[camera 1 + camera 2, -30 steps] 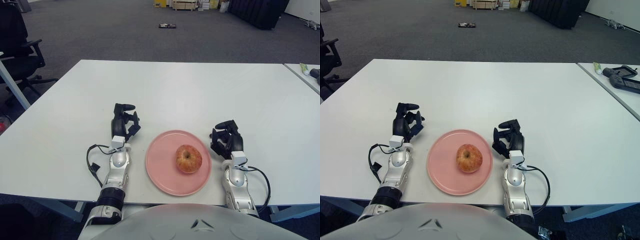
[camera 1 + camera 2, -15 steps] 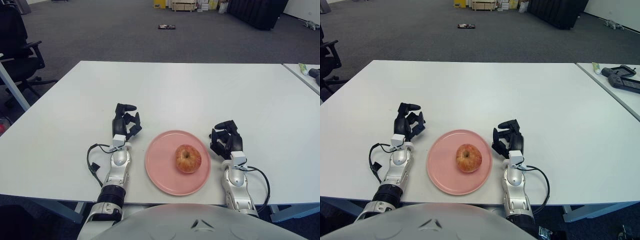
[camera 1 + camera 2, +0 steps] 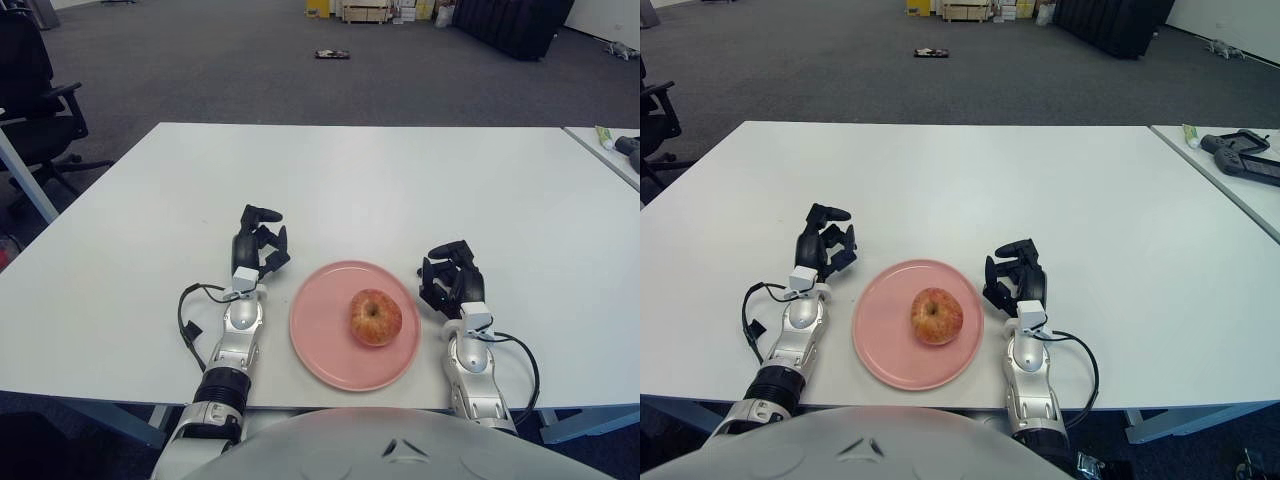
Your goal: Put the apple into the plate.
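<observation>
One apple [image 3: 376,317] sits near the middle of the one pink plate [image 3: 320,340] on the desk [image 3: 400,190], so the job looks done. The left robot hand [image 3: 259,241] and right robot hand [image 3: 449,279] flank the plate, fingers loosely curled, holding nothing, probably just parked.

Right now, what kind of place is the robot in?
Probably an open office or lab: grey carpet floor, an office chair at left, and white tables set side by side.
</observation>
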`<control>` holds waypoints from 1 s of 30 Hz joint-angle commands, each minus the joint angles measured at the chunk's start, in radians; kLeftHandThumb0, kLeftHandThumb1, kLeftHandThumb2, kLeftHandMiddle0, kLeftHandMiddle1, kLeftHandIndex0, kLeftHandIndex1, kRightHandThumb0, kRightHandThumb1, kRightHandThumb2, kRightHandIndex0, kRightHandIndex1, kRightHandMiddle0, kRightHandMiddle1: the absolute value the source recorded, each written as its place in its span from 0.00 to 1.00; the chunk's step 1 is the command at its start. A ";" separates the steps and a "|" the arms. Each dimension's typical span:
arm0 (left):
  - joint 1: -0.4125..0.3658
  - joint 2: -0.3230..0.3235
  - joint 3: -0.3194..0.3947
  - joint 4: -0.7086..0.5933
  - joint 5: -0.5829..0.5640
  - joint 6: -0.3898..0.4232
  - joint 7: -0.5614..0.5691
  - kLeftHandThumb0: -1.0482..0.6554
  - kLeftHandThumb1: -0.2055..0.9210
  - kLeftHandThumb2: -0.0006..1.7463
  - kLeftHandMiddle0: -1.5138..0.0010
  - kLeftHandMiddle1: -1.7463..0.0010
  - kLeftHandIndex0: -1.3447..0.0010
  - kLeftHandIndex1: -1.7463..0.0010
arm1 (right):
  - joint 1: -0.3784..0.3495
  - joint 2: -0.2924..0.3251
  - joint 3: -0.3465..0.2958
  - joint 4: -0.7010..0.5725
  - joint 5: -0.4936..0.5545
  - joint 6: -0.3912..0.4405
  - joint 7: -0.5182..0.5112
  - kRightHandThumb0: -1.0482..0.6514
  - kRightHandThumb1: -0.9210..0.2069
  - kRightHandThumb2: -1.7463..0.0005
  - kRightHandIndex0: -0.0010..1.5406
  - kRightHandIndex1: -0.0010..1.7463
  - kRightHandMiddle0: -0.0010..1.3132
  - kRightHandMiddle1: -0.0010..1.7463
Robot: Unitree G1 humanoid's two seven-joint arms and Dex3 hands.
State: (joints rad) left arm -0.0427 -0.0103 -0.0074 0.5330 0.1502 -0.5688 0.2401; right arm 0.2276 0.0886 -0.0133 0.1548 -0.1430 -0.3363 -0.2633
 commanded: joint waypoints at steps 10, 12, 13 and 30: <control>0.071 0.015 -0.016 -0.004 0.025 0.105 -0.011 0.39 0.79 0.49 0.47 0.00 0.74 0.00 | 0.016 -0.005 -0.002 0.009 -0.001 0.034 0.005 0.39 0.23 0.50 0.40 0.81 0.27 1.00; 0.075 0.013 -0.017 -0.014 0.022 0.124 -0.016 0.39 0.78 0.50 0.47 0.00 0.74 0.00 | 0.015 -0.005 -0.002 0.011 -0.002 0.033 0.004 0.39 0.23 0.50 0.40 0.81 0.27 1.00; 0.076 0.013 -0.018 -0.018 0.021 0.132 -0.018 0.39 0.78 0.50 0.47 0.00 0.74 0.00 | 0.015 -0.005 -0.002 0.012 -0.002 0.033 0.004 0.39 0.23 0.49 0.40 0.81 0.27 1.00; 0.099 0.001 -0.018 -0.068 0.010 0.194 -0.031 0.38 0.73 0.54 0.49 0.00 0.72 0.00 | 0.010 -0.011 -0.001 0.020 -0.007 0.022 0.005 0.39 0.23 0.50 0.42 0.81 0.27 1.00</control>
State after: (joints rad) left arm 0.0119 -0.0087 -0.0250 0.4323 0.1630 -0.4074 0.2135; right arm 0.2300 0.0842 -0.0119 0.1521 -0.1456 -0.3362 -0.2606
